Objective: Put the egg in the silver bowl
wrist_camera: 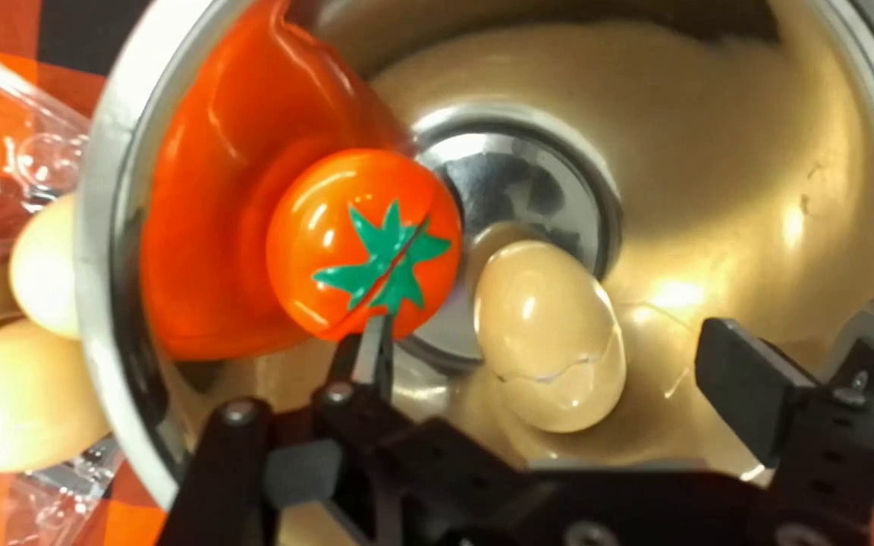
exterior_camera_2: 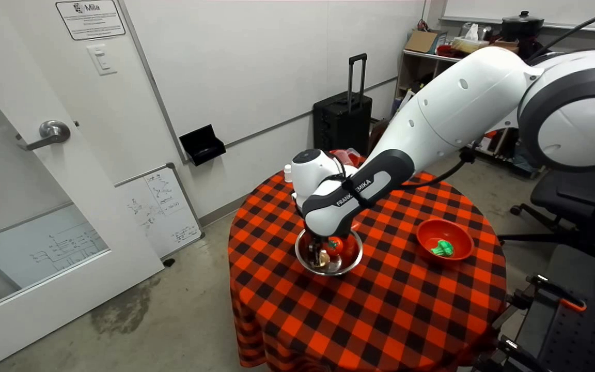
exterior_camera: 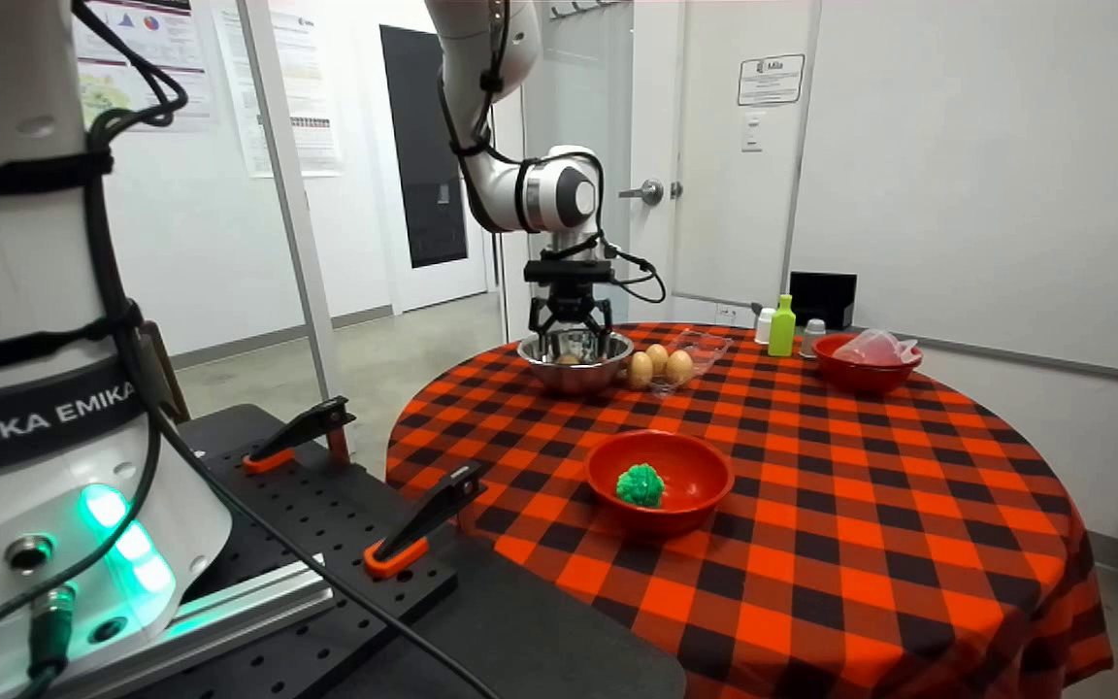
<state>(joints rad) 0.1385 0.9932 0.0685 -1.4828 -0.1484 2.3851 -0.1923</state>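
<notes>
Base far L in an exterior view, green lights on. Next R, 2 blk/orange clamps. Then gripper, pointing down into silver bowl. Just R of that: 3 tan eggs + clear plastic pack. Red bowl nearer cam, w/ green broccoli-like pc. Further R: green bottle btwn 2 pale containers, then 2nd red bowl w/ clear bag in it. Bowls + bottle on red/blk check tablecloth.

Wrist view, from L: tan eggs + pack outside rim; tomato in silver bowl, one fingertip overlapping it in view, can't tell if touching; cream egg already in silver bowl, just R of tomato, crack-like line across; then other finger. Jaws apart, cream egg btwn them in view, gap each side.
</notes>
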